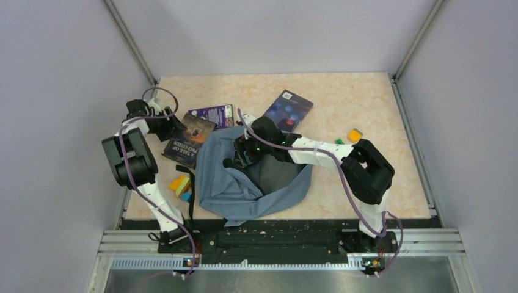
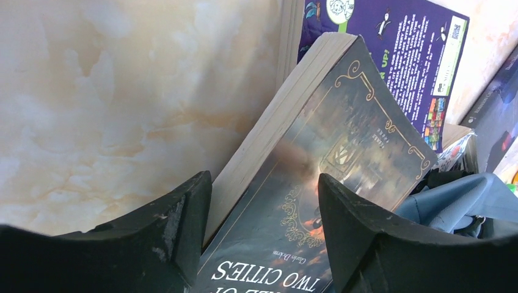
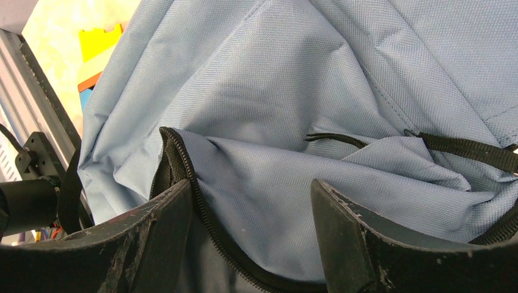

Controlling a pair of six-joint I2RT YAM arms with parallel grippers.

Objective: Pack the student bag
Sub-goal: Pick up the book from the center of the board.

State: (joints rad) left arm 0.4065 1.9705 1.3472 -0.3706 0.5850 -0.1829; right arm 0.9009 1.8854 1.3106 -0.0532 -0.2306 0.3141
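The student bag (image 1: 244,183), grey-blue with black zippers, lies crumpled at the table's middle front with its mouth open. My right gripper (image 1: 240,154) is open at the mouth's far left rim. In the right wrist view its fingers (image 3: 251,213) straddle the zippered edge (image 3: 189,177) and a fold of the bag's fabric (image 3: 305,79). My left gripper (image 1: 174,126) is open at the "A Tale of Two Cities" book (image 1: 189,141). In the left wrist view the fingers (image 2: 264,207) straddle the book's long edge, which lies tilted towards the bag (image 2: 452,201).
A purple book (image 1: 214,114) lies behind the Dickens book and shows in the left wrist view (image 2: 403,49). A dark blue book (image 1: 287,110) lies behind the bag. Coloured blocks (image 1: 181,186) sit left of the bag. An orange block (image 1: 354,134) sits at the right.
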